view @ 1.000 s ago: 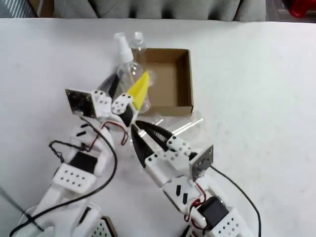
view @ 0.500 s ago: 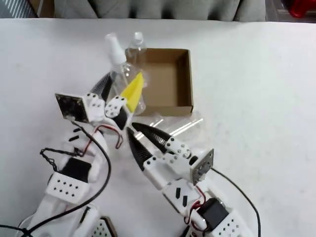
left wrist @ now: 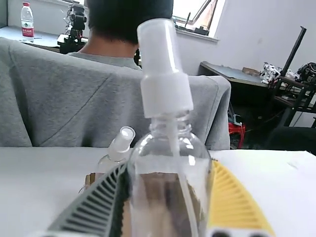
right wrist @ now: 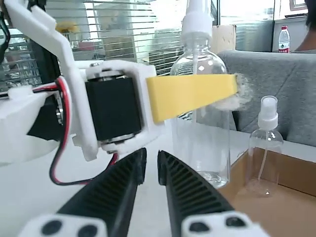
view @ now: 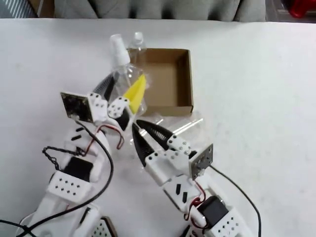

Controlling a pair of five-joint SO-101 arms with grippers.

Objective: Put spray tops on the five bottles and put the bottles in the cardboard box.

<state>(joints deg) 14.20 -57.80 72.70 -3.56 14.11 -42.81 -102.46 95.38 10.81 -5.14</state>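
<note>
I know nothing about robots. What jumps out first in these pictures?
The left gripper, grey and yellow fingered, clamps a clear bottle with a white spray top at the edge of the cardboard box. A smaller bottle stands inside the box; the right gripper, black and slightly parted, sits empty nearby.

I can't read any text, number or sign on my feeds. The one label I can pick out is a red band around a small drink bottle (left wrist: 27,19) standing in the room behind the bench, and its print is too small to make out. My right wrist feed shows a similar red-banded bottle (right wrist: 283,38) far off, and its print is just as unreadable.
</note>
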